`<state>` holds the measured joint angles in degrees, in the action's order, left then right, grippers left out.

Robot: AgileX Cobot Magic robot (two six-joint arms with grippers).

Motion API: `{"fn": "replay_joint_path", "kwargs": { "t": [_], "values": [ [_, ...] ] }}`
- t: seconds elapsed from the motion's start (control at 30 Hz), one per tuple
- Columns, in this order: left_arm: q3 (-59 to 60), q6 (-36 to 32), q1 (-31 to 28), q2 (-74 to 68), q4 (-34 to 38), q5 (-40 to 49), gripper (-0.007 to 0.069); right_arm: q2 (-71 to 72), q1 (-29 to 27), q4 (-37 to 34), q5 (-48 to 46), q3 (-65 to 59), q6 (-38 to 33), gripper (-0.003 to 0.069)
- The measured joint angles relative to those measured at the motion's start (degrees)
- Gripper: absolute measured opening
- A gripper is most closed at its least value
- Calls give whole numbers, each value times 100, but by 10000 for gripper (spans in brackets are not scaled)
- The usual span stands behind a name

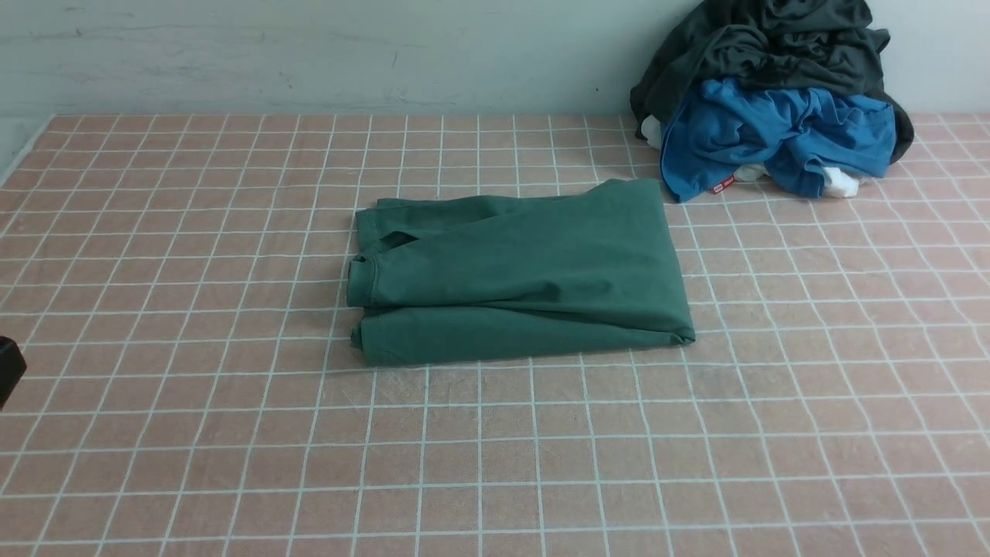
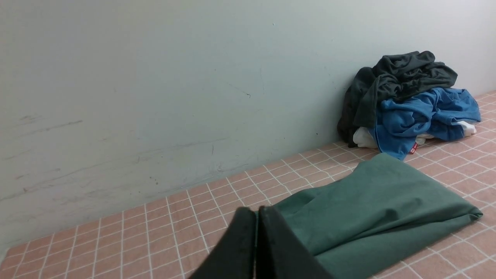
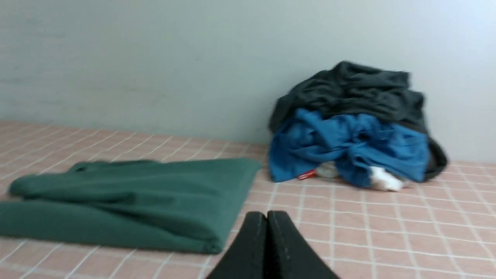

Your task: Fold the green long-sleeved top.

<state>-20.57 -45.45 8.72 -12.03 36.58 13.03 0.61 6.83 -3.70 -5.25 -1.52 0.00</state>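
The green long-sleeved top (image 1: pixel 518 271) lies folded into a flat rectangle in the middle of the pink checked table, with a ribbed cuff showing on its left side. It also shows as a folded slab in the left wrist view (image 2: pixel 383 209) and the right wrist view (image 3: pixel 131 201). My left gripper (image 2: pixel 256 211) is shut with nothing in it, drawn back off the cloth. My right gripper (image 3: pixel 267 215) is shut and empty too, off the top's right edge. In the front view only a dark bit of the left arm (image 1: pixel 9 367) pokes in at the left edge.
A heap of clothes sits at the back right against the wall: a dark charcoal garment (image 1: pixel 766 54) over a bright blue one (image 1: pixel 773 135), with bits of white cloth under them. The pale wall (image 1: pixel 309 54) closes off the table's far side.
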Motion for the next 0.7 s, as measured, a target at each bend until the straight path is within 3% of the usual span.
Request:
{"fn": "replay_joint_path", "kwargs": {
  "t": [0.23, 0.33, 0.7],
  "values": [
    [2, 0, 0, 0, 5, 0, -3, 0, -813, -79, -820, 0, 0, -13],
    [2, 0, 0, 0, 5, 0, -3, 0, -861, 11, -1460, 7, 0, -13],
    [2, 0, 0, 0, 5, 0, -3, 0, -861, 35, -1534, 18, 0, -13]
  ]
}}
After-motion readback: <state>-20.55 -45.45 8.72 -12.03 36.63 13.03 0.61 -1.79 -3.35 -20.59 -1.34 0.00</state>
